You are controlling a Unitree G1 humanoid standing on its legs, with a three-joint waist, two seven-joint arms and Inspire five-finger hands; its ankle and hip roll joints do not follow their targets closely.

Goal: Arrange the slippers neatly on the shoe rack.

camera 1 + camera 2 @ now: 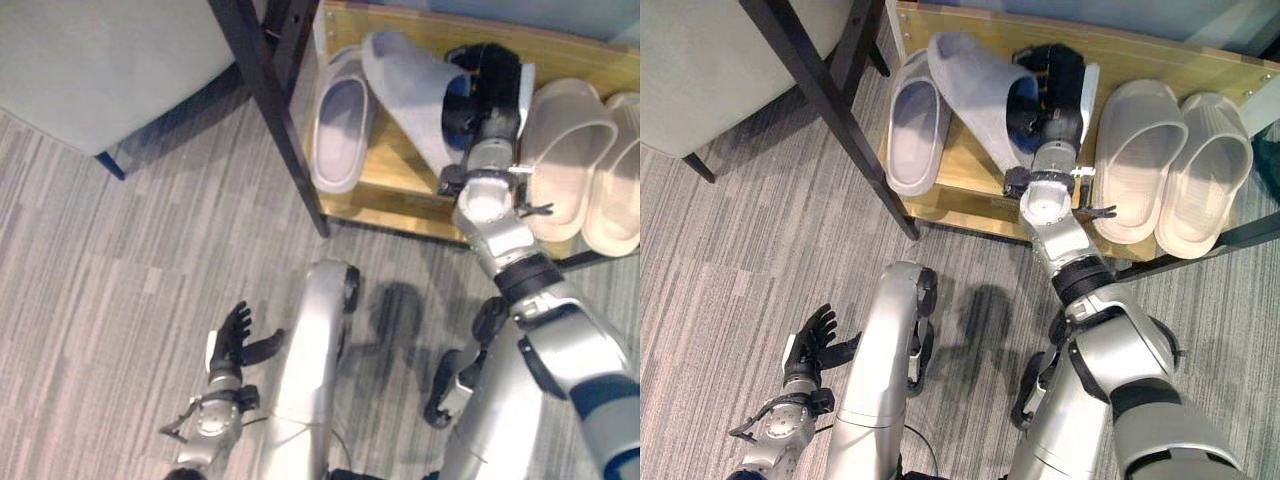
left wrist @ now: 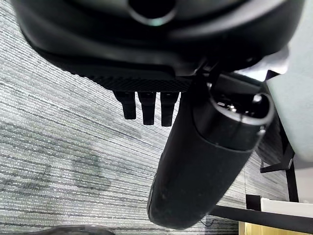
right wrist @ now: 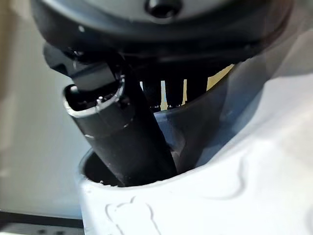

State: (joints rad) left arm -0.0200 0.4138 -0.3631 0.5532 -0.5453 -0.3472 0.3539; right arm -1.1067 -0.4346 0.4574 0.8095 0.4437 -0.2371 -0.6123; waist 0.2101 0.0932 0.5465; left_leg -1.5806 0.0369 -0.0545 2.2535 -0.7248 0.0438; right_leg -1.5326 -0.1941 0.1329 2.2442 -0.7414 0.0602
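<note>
In the left eye view, the right hand (image 1: pixel 483 95) reaches over the wooden shoe rack (image 1: pixel 395 180) and holds a grey slipper (image 1: pixel 412 90) tipped up on its side, upper facing the camera. A second grey slipper (image 1: pixel 338 125) lies flat on the rack just to its left, toe opening up. Two beige slippers (image 1: pixel 590 165) lie side by side at the rack's right end. A black chair leg (image 1: pixel 270 100) crosses in front of the rack's left corner. The left hand (image 1: pixel 232 340) hangs low over the striped grey carpet (image 1: pixel 100 280), well apart from the rack.

The right eye view shows the same layout; the held slipper leans against the right hand.

In the left wrist view, the left hand's fingers (image 2: pixel 146 105) are relaxed and hold nothing, the thumb standing out over the carpet.

In the right wrist view, the thumb is tucked inside the slipper's strap opening, the fingers (image 3: pixel 173 90) behind the strap, pinching it. A faint embossed mark on the strap cannot be read.
</note>
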